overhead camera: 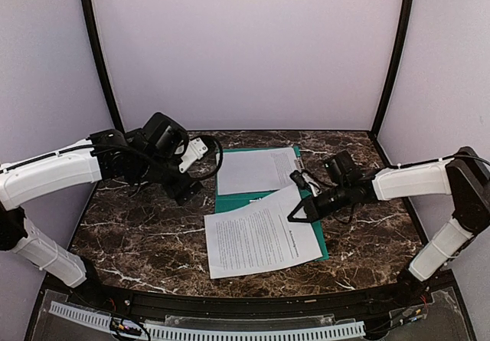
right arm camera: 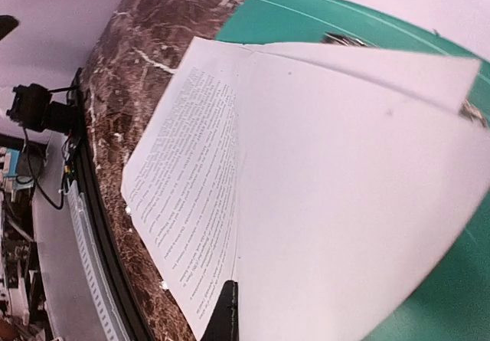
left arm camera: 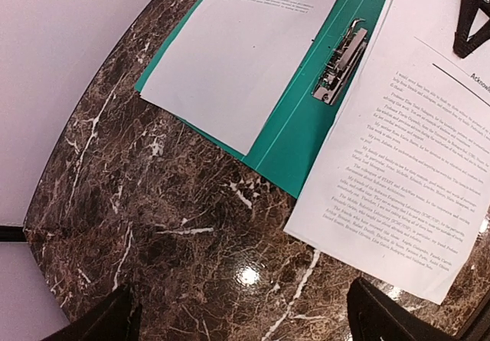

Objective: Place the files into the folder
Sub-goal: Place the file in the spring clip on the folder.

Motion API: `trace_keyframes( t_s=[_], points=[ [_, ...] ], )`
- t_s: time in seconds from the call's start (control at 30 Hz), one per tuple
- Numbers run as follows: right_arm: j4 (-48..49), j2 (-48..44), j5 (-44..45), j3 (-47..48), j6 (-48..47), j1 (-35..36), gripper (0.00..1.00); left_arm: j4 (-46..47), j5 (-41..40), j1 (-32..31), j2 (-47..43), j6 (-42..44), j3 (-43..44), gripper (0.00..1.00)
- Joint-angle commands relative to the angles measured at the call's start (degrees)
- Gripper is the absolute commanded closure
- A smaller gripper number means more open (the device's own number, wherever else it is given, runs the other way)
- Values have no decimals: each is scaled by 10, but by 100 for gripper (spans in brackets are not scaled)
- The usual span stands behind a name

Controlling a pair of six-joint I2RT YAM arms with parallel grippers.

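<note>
The teal-green folder (overhead camera: 230, 202) lies open on the marble table, its metal clip (left arm camera: 341, 61) bare on the spine. One of the files, a white sheet (overhead camera: 256, 171), lies flat on the folder's far half. The other printed sheet (overhead camera: 256, 237) lies askew over the near half and hangs out onto the table. My right gripper (overhead camera: 295, 214) is shut on this sheet's right edge. In the right wrist view the sheet (right arm camera: 321, 188) bends up along the black finger (right arm camera: 227, 314). My left gripper (left arm camera: 245, 318) hovers open over bare marble left of the folder (left arm camera: 298, 134), holding nothing.
Dark marble table (overhead camera: 138, 234) inside a pale-walled enclosure with black corner posts (overhead camera: 99, 57). A white slotted cable tray (overhead camera: 207, 330) and black rail run along the near edge. A small black device (right arm camera: 34, 107) sits off the table's near side.
</note>
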Motion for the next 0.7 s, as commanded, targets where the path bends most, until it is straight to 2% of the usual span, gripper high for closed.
trace_keyframes(
  t_s=[0.0,0.33,0.67],
  points=[
    [25,-2,61,-46,108,-20,100,2,-48,0,9,-35,7,6],
    [56,18,98,-108,189,-47,100,53,32,-6,26,-83,-46,5],
    [82,57,93,-89,209,-56,100,71,64,-14,56,-104,-60,6]
  ],
)
